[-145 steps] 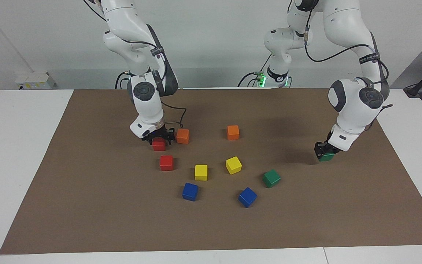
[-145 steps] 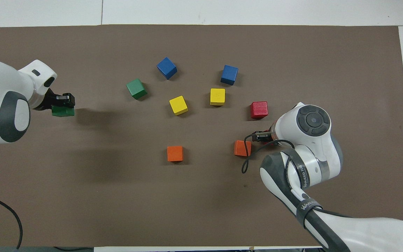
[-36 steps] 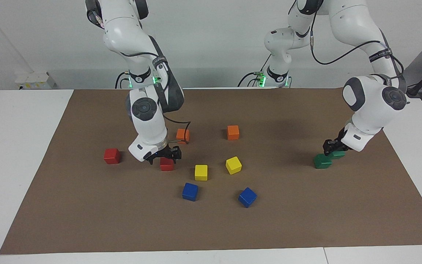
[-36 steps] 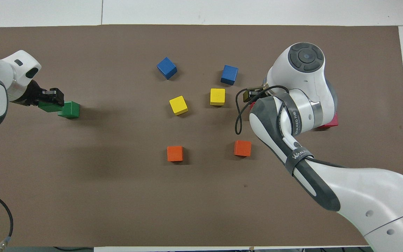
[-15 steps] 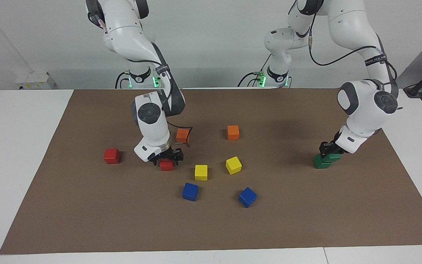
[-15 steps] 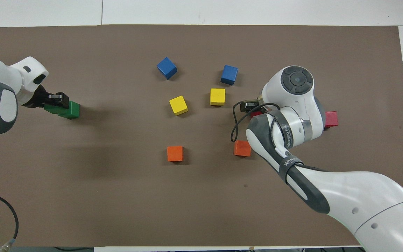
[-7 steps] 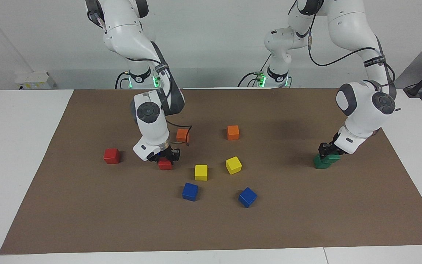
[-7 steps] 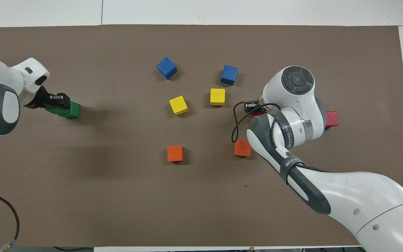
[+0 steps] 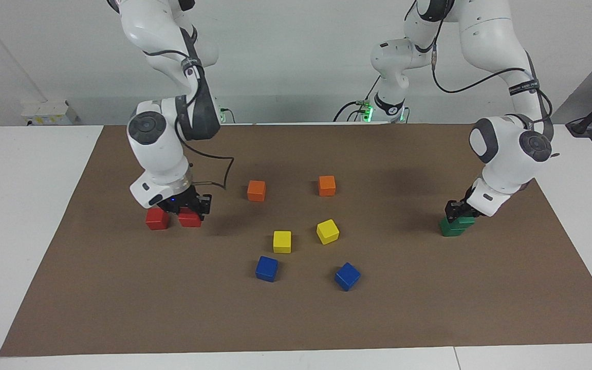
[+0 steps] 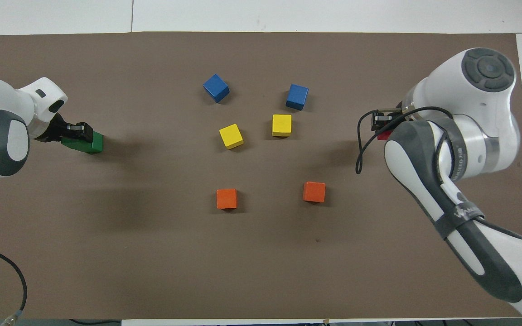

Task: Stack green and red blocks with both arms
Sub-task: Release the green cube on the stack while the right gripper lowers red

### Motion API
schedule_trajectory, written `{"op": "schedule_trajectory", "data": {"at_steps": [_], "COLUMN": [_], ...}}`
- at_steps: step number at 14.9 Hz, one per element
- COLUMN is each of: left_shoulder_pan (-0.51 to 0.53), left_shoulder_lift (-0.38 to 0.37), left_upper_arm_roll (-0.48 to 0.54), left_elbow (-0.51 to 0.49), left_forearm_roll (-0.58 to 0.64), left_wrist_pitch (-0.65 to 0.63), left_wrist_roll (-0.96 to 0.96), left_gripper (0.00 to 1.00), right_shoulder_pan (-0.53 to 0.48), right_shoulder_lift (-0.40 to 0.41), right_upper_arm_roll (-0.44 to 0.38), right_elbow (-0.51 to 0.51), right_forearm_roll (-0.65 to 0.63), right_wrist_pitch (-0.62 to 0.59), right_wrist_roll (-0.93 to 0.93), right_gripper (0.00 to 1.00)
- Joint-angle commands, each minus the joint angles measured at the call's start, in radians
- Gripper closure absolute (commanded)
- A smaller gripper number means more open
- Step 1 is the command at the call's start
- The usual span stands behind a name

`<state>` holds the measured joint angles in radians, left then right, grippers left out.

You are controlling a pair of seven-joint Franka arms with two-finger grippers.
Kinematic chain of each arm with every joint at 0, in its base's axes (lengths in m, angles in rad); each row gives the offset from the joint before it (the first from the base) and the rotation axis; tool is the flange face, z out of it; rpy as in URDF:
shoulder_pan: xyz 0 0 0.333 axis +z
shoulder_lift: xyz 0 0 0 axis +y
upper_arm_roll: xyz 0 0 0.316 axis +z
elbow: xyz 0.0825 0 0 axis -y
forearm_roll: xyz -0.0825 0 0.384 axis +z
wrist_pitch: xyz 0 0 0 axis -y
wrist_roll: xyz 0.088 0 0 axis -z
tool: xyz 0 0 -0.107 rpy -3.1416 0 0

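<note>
Stacking pairs at both ends

Clamped on a red block (image 9: 189, 218) in right gripper (image 9: 189, 208), just beside second red (image 9: 156, 219), raised for setting onto it. Clamped on top green (image 9: 461, 221) in left gripper (image 9: 459, 211), seated over lower green (image 9: 448, 229), awaiting release.

White table (image 9: 29, 216), brown mat (image 9: 306, 318); coloured cubes on mat, perhaps ten
</note>
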<state>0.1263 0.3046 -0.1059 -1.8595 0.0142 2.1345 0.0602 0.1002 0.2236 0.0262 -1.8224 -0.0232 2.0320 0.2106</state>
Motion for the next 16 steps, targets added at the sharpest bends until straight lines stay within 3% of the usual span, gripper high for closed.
{"op": "schedule_trajectory", "data": {"at_steps": [1,3,4,5,6,13,16], "left_shoulder_pan": [0.007,0.006,0.000,0.000,0.000,0.010,0.013], "left_shoulder_lift": [-0.004,-0.002,-0.001,-0.002,-0.002,-0.013,-0.044], "left_upper_arm_roll": [0.000,0.000,0.000,0.000,0.000,0.002,0.003], "left_elbow": [-0.018,-0.018,-0.023,-0.030,-0.036,-0.036,-0.001], "left_forearm_roll": [-0.014,-0.014,-0.014,-0.014,-0.014,-0.014,-0.013], "left_wrist_pitch": [0.025,0.030,0.033,0.038,0.044,0.035,-0.048], "left_wrist_roll": [0.018,0.018,0.020,0.018,0.014,0.020,0.018], "left_gripper": [1.00,1.00,0.78,0.49,0.00,0.00,0.00], "right_shoulder_pan": [-0.045,-0.080,-0.100,-0.120,-0.143,-0.221,-0.220], "right_shoulder_lift": [-0.114,-0.162,-0.180,-0.190,-0.196,-0.181,-0.153], "right_upper_arm_roll": [0.011,0.009,0.009,0.009,0.011,0.011,0.011], "right_elbow": [-0.135,-0.236,-0.283,-0.314,-0.330,-0.336,-0.334], "right_forearm_roll": [-0.007,-0.007,-0.007,-0.007,-0.007,-0.007,-0.007], "right_wrist_pitch": [0.007,0.065,0.108,0.138,0.154,0.178,0.217], "right_wrist_roll": [-0.025,-0.045,-0.068,-0.097,-0.118,-0.249,-0.312], "right_gripper": [1.00,1.00,1.00,1.00,1.00,1.00,1.00]}}
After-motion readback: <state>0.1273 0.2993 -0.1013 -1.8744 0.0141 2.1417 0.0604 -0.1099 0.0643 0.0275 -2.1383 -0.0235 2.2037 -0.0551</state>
